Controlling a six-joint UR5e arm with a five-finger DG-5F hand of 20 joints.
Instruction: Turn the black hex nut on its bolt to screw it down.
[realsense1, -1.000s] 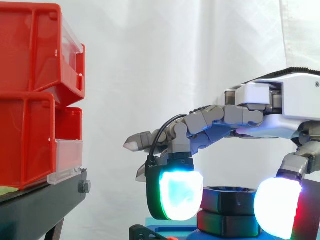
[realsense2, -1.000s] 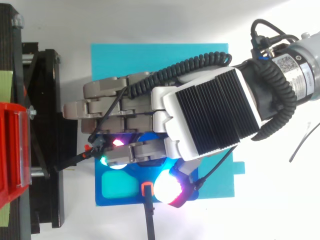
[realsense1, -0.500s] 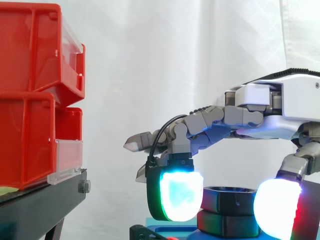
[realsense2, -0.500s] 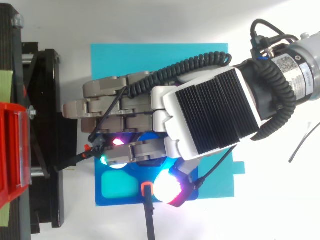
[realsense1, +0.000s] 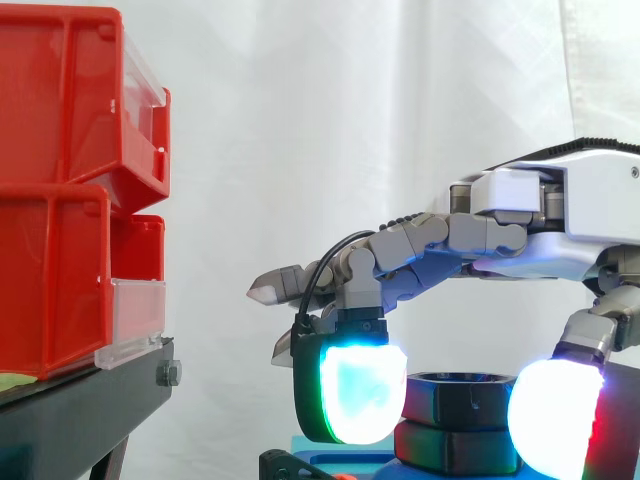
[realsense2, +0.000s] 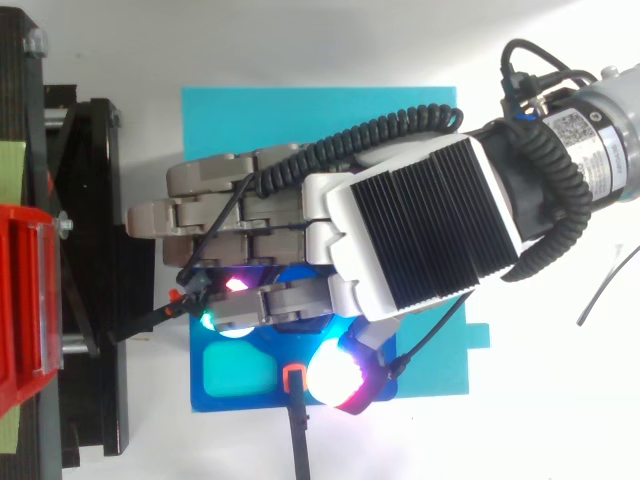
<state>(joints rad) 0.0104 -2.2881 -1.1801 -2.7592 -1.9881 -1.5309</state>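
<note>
Curtain (realsense1: 350, 130) backs red bins (realsense1: 60, 200); hand (realsense1: 585, 215) pinches nut (realsense1: 460, 398).

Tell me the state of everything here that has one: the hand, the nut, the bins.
hand: shut on the black hex nut, its other fingers stretched out straight.
black hex nut: level, pinched from both sides between two glowing pads.
red bins: stacked one on the other on the black stand, away from the hand.
</note>
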